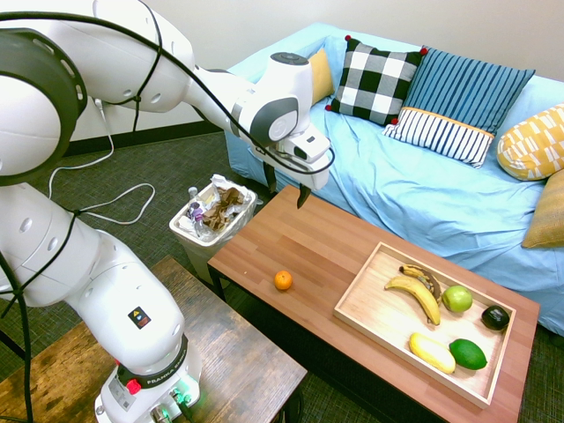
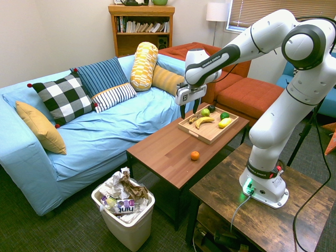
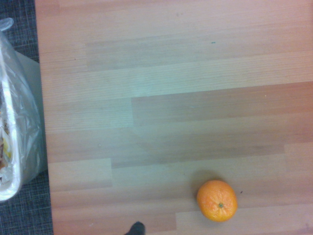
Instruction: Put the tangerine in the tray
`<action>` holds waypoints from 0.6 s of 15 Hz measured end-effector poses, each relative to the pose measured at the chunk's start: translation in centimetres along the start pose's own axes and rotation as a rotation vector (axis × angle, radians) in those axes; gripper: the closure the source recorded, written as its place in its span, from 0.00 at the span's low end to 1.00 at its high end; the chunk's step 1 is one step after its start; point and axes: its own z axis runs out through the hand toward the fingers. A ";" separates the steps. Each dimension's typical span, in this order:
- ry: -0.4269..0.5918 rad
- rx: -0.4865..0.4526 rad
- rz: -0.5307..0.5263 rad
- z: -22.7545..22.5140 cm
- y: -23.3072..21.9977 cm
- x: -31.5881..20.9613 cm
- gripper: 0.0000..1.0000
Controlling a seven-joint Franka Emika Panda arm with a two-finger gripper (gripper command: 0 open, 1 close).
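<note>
While the end effector (image 1: 287, 192) hangs wide, the round tangerine (image 1: 283, 280) sits on smooth wood.

Bright orange tangerine (image 1: 283, 280) on a reddish-brown wood-grain surface (image 1: 300, 242). Pale light-wood tray (image 1: 366, 300) with yellow bananas (image 1: 418, 293), a green apple (image 1: 456, 299) and a green lime (image 1: 468, 353). Sofa (image 1: 423, 194) is light blue; one cushion (image 1: 376, 80) is black-and-white check, another (image 1: 458, 92) blue-striped.
</note>
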 end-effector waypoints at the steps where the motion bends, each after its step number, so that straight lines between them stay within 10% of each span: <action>1: 0.002 0.003 0.000 -0.1 -0.1 0.1 0.00; 9: 0.028 0.014 0.018 6.7 1.9 -0.5 0.00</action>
